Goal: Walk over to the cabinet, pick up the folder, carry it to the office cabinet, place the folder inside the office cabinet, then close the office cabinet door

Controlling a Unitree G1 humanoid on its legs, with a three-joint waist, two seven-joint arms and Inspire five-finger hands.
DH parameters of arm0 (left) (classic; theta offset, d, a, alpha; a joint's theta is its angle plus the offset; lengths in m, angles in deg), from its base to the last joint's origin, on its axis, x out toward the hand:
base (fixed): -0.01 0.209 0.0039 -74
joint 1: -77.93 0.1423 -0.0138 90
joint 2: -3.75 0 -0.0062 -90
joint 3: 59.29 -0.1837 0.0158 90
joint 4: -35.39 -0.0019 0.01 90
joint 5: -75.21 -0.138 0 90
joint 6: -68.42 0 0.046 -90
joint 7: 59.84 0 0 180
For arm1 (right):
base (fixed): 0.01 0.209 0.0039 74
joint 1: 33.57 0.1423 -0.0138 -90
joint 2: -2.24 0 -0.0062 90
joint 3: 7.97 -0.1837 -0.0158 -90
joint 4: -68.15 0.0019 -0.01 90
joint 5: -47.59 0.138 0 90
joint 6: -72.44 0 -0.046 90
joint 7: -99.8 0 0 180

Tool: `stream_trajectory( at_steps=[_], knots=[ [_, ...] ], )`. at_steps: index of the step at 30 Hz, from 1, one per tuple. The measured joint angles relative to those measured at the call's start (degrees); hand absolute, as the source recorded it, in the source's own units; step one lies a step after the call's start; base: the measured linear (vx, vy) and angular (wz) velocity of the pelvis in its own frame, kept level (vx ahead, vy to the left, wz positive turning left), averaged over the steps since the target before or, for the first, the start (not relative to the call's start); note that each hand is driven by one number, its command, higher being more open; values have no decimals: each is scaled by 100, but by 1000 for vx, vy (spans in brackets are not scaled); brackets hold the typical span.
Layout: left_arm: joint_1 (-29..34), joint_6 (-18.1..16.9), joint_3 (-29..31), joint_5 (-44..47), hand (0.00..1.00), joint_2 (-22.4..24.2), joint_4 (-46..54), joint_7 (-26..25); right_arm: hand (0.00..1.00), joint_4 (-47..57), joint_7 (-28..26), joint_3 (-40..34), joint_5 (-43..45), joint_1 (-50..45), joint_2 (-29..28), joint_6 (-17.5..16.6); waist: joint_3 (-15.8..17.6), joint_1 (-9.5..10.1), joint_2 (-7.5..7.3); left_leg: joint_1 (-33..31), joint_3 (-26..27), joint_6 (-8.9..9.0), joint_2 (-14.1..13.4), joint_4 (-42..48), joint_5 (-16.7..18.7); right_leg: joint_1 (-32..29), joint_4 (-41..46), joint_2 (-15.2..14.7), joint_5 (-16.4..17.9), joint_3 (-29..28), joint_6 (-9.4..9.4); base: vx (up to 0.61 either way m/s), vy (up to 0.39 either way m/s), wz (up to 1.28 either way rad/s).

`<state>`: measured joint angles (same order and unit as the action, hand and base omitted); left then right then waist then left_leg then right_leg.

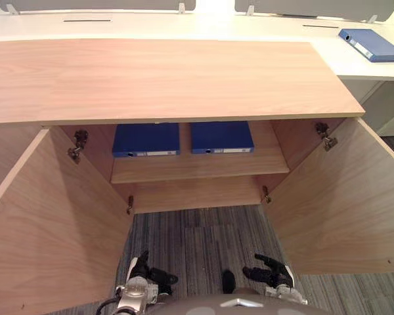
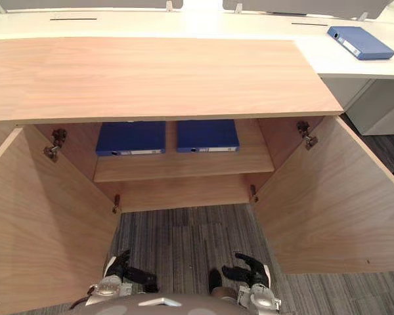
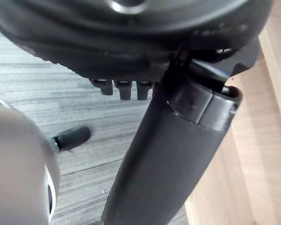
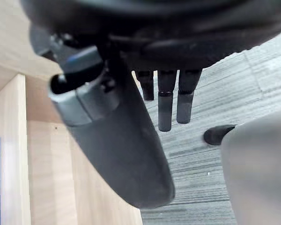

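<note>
Both hands hang low at the near edge of the head views, above the grey striped carpet. The left hand and the right hand are each empty, touching nothing. On the right hand the fingers hang loosely straight beside the thumb. On the left hand the fingers show just their tips past the palm and look relaxed too. Beyond them stands the office cabinet, of pale wood, with its left door and right door both swung wide toward the robot. On the shelf inside, two blue folders lie flat side by side, apart by a narrow gap: the left folder and the right folder, spines facing out. A third folder, also blue, lies on the white desk behind the cabinet, at the far right.
</note>
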<state>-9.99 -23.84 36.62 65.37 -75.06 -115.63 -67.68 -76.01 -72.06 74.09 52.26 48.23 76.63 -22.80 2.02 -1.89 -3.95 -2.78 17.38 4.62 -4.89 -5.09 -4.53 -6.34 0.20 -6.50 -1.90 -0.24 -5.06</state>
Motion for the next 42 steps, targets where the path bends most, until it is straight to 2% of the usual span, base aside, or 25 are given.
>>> stream_trajectory(
  at_steps=[6, 13, 20, 24, 27, 29, 31, 33, 37, 42],
  knots=[
    [43, 16, -24, -1, 100, -4, -25, 77, 100, -314, -4, -245, 9, 90, -13, 34, -116, -18, 62, 111, -6, -60, 63, -1, 40, 173, -141, -49, -36, -12, -55, 8, 6, 0],
    [51, 33, -108, -7, 100, -21, -177, 105, 100, -529, 6, -671, 77, 189, -18, 75, -128, -85, 87, 290, 123, -31, 66, 2, 113, 256, -182, -29, -38, -209, -54, 22, -1, -17],
    [76, 39, -113, 13, 100, -134, -166, 194, 100, -326, 82, -1255, 532, 1, -19, 72, -139, -187, 92, 610, 665, 33, 64, 4, 343, 248, -177, 31, -73, -767, -57, 6, 17, -40],
    [88, 39, -102, 12, 100, -191, -112, 187, 100, 351, 216, -1964, 1158, -326, -74, 30, -139, -292, 103, 814, 1034, 83, 42, 5, 468, 227, -141, 102, -70, -1113, -51, 10, 4, -51],
    [-1, 105, -136, 12, 100, -167, -64, 189, 100, 1317, 284, -2365, 1476, -586, -165, -56, -185, -511, 153, 983, 1494, 110, 18, 27, 591, 142, -59, 207, -63, -1553, -41, 3, -10, -72],
    [79, 87, -430, 14, 100, -124, 383, 216, 100, 1578, 431, -2871, 1638, -613, -240, -150, -183, -545, 152, 1015, 1621, 87, 7, 103, 657, 116, -24, 231, -65, -1691, -39, 10, -17, -46],
    [216, -60, -387, 1, 100, 19, 841, 271, 100, 1916, 637, -3259, 1831, -649, -302, -227, -168, -562, 180, 1161, 1904, 139, -74, 240, 800, 110, 94, 349, -69, -1866, -40, 10, -21, -63],
    [265, -98, -155, -1, 100, 164, 850, 285, 100, 2363, 709, -3351, 2003, -645, -343, -272, -162, -572, 247, 1280, 2207, 186, -149, 349, 931, 91, 189, 461, -61, -2066, -30, 3, -27, -83],
    [267, -97, 232, -129, 100, 465, 855, 312, 100, 3477, 853, -3372, 2021, -599, -338, -307, -105, -720, 427, 1310, 2619, 224, -194, 450, 1048, -120, 332, 593, -34, -2389, -27, -10, -33, -54],
    [292, -107, 204, -205, 100, 522, 857, 331, 100, 4101, 841, -3347, 1979, -181, -124, -433, -72, -804, 475, 1370, 2790, 283, -288, 506, 1049, -179, 431, 748, -25, -2541, -34, -23, -49, -20]
  ],
)
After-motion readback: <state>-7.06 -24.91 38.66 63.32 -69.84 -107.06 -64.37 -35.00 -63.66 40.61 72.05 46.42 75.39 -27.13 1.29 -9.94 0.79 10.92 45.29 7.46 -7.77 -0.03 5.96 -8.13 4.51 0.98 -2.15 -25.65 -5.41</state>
